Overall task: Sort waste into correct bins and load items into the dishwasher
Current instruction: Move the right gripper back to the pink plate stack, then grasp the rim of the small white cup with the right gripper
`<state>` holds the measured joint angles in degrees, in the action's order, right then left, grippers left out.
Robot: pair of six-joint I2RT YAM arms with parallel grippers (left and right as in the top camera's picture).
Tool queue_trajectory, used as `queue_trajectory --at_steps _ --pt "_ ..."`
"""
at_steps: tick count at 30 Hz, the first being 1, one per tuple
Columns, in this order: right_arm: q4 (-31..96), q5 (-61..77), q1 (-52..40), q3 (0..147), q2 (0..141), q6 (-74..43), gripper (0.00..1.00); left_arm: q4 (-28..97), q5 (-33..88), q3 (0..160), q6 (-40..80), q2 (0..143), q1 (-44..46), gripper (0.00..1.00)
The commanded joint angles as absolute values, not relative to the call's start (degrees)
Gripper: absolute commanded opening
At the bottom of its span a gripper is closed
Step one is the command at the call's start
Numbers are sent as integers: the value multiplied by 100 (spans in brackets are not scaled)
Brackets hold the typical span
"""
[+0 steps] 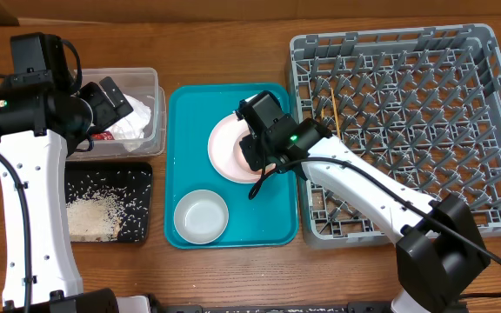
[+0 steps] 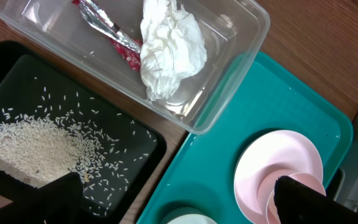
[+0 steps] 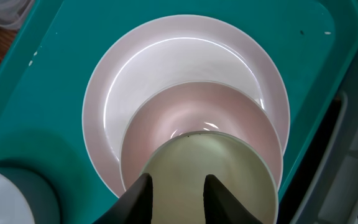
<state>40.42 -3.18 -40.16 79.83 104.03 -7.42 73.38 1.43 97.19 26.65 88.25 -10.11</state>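
Cup (image 3: 210, 168): whitish, stands on top of the small plate (image 3: 185, 112), which lies on the large plate (image 3: 166, 56); the stack is at the right side of the teal tray (image 1: 185, 113).
Right gripper (image 3: 177, 180): points slantwise down over the cup; fingers are spread, one at the cup's rim and the other over its inside, with nothing pinched between them.
Right arm: reaches from the near right corner across the rack's (image 1: 424, 113) front edge to the stack.
Bowl (image 1: 201, 216): on the tray's near left corner, apart from the plates.
Chopsticks (image 1: 329, 109): lie in the rack, at its left part.
Tissue (image 2: 169, 50) and wrapper (image 2: 114, 37): inside the clear tub (image 1: 146, 78), touching each other.
Rice (image 2: 30, 149): heaped and scattered in the black tray (image 1: 142, 174).
Left gripper (image 2: 179, 199): fingers wide apart, holding nothing.
Left arm: stands at the left edge, bent so the gripper hangs over the tub.
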Motion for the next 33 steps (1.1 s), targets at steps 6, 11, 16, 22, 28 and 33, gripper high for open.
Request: queue_trajectory --at_steps 6,11,16,22,28,33 --pt "4125 5 -4237 8134 10396 -729 29 7347 104 9754 2615 8838 -972 100" --pt "4174 -314 -4237 8020 10403 -727 29 7347 104 9754 2615 8838 -972 100" --pt "4007 -357 -4237 7806 10407 -727 29 7345 106 9754 2615 8838 -969 100" --pt "3837 -357 -4237 7708 10422 -727 29 7347 106 9754 2615 8838 -969 100" --pt "3883 -357 -4237 7708 10473 -727 29 7347 104 9754 2615 8838 -972 100" --pt "3948 -360 -4237 7708 10486 -727 29 7345 106 9754 2615 8840 -972 100"
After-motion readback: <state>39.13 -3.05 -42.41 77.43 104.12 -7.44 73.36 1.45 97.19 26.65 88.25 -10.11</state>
